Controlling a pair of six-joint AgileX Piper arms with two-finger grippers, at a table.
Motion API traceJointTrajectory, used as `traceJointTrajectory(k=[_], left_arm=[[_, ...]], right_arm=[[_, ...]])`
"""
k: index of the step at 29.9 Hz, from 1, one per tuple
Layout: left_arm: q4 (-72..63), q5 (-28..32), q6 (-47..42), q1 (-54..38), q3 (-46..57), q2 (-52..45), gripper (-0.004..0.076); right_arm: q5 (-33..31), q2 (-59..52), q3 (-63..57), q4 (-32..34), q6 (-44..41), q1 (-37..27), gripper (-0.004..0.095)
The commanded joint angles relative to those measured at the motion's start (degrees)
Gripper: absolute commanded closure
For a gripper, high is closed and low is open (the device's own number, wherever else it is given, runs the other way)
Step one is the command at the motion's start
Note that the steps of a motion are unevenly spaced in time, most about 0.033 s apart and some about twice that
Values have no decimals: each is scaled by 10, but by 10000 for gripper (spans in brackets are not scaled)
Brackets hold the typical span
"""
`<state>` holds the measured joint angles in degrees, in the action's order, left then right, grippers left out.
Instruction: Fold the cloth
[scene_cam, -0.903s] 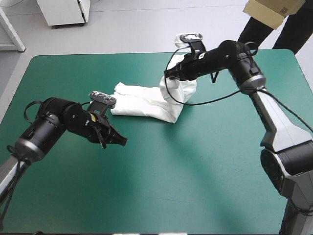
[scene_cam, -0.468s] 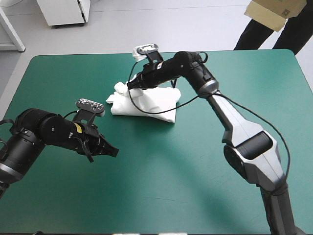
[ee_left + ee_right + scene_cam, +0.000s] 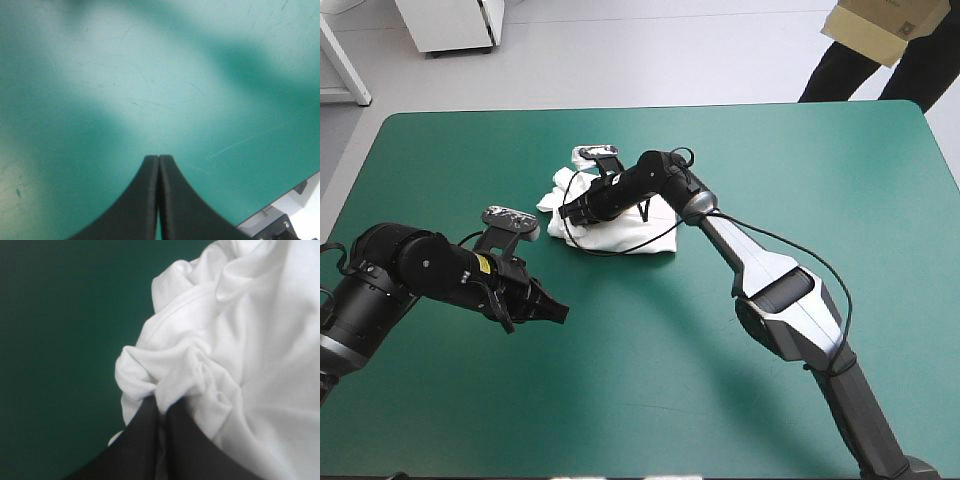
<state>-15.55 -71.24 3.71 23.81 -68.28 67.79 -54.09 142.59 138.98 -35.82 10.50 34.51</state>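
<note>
A table (image 3: 720, 400) with a teal-green cover and rounded corners fills most of the high view. Beyond its far edge, pale grey floor (image 3: 650, 50) spans 12 o'clock. A white cabinet (image 3: 450, 25) stands at 11 o'clock and a white frame leg (image 3: 345, 65) slants at 10 o'clock. The light is even, leaving soft shadows on the cover.

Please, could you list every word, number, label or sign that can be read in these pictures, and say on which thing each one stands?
No text can be read in any view.
On the left arm, a yellow sticker: too small to read.
The T-shirt: plain white, no print visible.
The teal-green cover: only fine scratches, no writing.
</note>
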Motion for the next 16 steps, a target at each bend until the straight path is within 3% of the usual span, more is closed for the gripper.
traceJointTrajectory(k=[1, 4, 9, 16], left_arm=[[-18, 6, -3, 1, -11, -13, 746], [-18, 6, -3, 1, -11, -13, 746], [-18, 7, -3, 1, -11, -13, 746], [-18, 7, -3, 1, -11, -13, 746]], right_arm=[[23, -44, 22, -26, 2, 4, 910], [13, -44, 25, -29, 4, 5, 802], [-36, -44, 65, -23, -15, 5, 491], [-133, -44, 167, 114, -76, 2, 493]])
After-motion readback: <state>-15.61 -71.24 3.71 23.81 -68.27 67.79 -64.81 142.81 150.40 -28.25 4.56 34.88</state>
